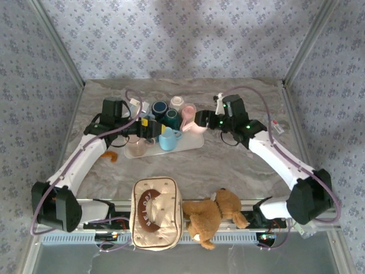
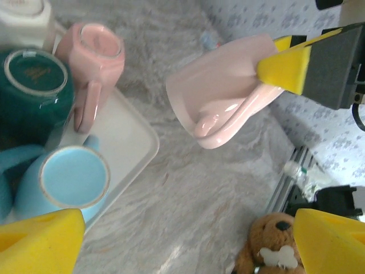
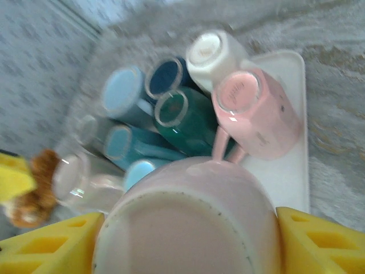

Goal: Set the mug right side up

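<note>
My right gripper (image 1: 203, 121) is shut on a pale pink mug (image 1: 195, 124), holding it in the air beside the right end of the white tray (image 1: 194, 142). In the left wrist view the mug (image 2: 222, 85) is tilted, its mouth toward the lower left, its handle underneath, and a yellow finger (image 2: 285, 65) presses its side. In the right wrist view the mug's base (image 3: 182, 228) faces the camera between my fingers (image 3: 319, 240). My left gripper (image 1: 149, 130) is open over the tray's left part, its pads (image 2: 40, 242) wide apart above a light blue mug (image 2: 71, 180).
The tray (image 2: 131, 137) holds several mugs: an upturned pink one (image 3: 256, 108), a white one (image 3: 214, 54), a dark green one (image 3: 185, 114) and blue ones. A tan bag (image 1: 157, 212) and a teddy bear (image 1: 214, 214) lie at the near edge.
</note>
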